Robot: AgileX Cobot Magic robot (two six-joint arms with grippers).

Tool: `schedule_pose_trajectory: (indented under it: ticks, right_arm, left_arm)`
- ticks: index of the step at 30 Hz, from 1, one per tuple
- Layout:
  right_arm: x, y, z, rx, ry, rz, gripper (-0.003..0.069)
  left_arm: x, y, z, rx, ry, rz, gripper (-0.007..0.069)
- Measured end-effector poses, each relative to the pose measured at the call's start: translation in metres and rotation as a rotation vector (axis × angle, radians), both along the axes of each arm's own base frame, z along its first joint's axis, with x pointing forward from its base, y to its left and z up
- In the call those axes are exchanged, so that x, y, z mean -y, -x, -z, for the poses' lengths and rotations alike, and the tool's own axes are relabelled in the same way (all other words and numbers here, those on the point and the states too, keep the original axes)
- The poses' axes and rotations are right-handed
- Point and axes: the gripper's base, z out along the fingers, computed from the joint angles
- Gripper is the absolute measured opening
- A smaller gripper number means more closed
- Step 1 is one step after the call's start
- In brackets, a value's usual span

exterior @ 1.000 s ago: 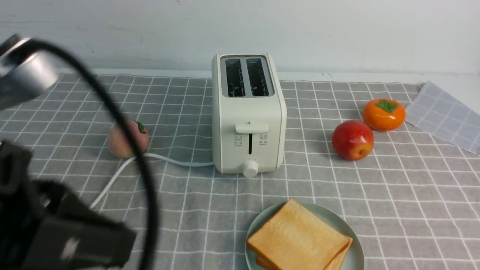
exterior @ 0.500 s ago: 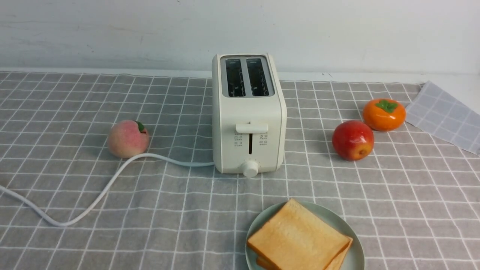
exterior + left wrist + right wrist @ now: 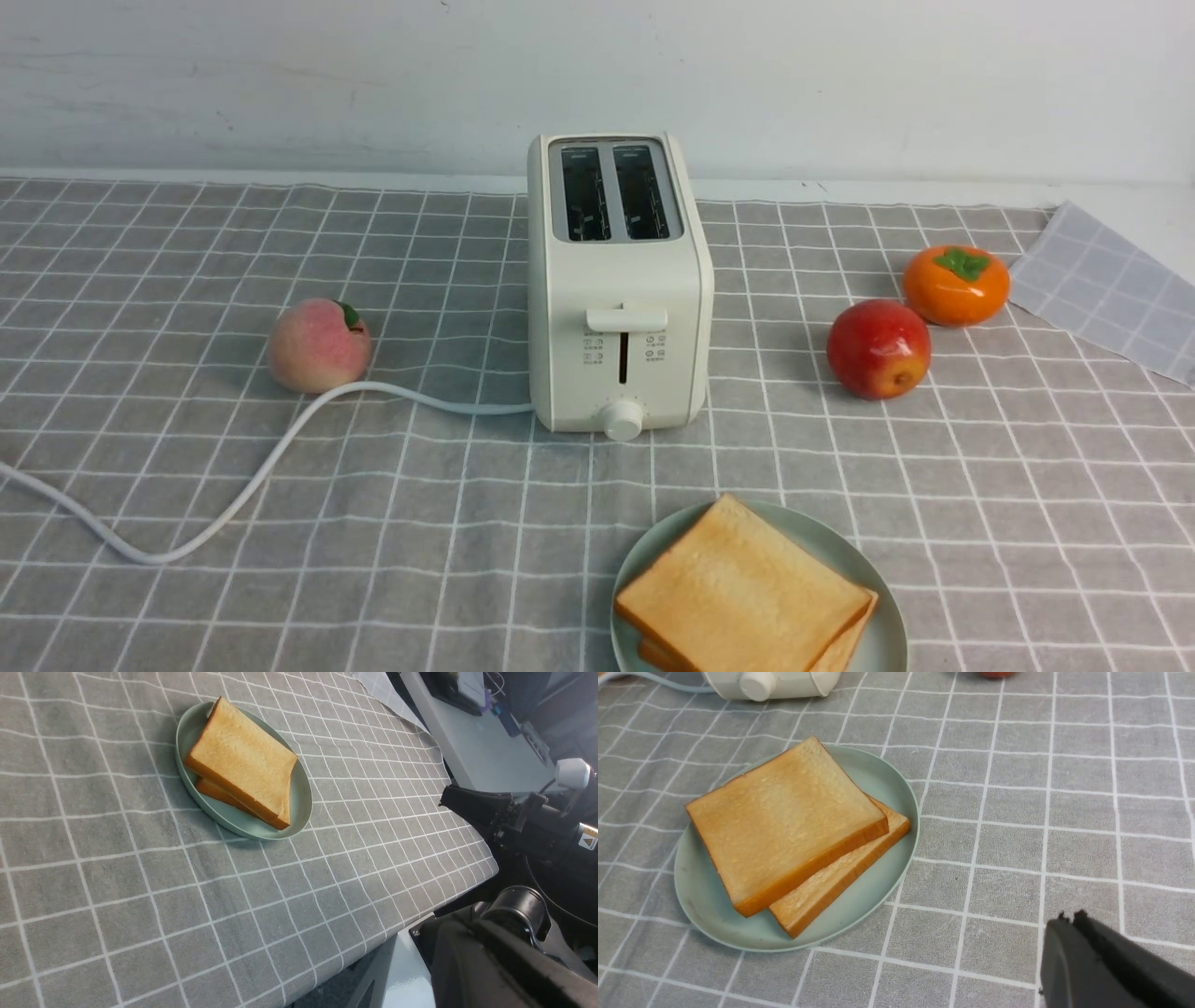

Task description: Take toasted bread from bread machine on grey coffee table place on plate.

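Your right gripper [image 3: 1071,924] and left gripper [image 3: 472,933] both have their fingers together, with nothing between them. In front of you, the two slices of toast [image 3: 747,588] lie on the pale green plate [image 3: 882,644], the upper one resting askew across the lower. The placing looks done, so keep both arms well away from the plate and park them slowly; a brush against that upper slice could slide it over the rim. Beyond stands the toaster [image 3: 621,280], both slots empty, its cord [image 3: 271,462] looping past the peach [image 3: 320,345]; steer clear of that loop. The desk [image 3: 373,523] wears a grey checked cloth, reaching back towards a plain white wall [image 3: 597,75].
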Motion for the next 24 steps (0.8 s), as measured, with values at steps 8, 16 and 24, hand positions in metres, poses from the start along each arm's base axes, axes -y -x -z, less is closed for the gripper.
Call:
schedule_pose_trajectory:
  ticks: [8,16,24]
  right_arm:
    - [0.0,0.0,0.0,0.0,0.0,0.0,0.0005]
    - [0.0,0.0,0.0,0.0,0.0,0.0,0.0013]
    - [0.0,0.0,0.0,0.0,0.0,0.0,0.0022]
  left_arm:
    - [0.0,0.0,0.0,0.0,-0.001,0.0,-0.0014]
    - [0.0,0.0,0.0,0.0,-0.001,0.0,-0.0013]
    - [0.0,0.0,0.0,0.0,-0.001,0.0,-0.0011]
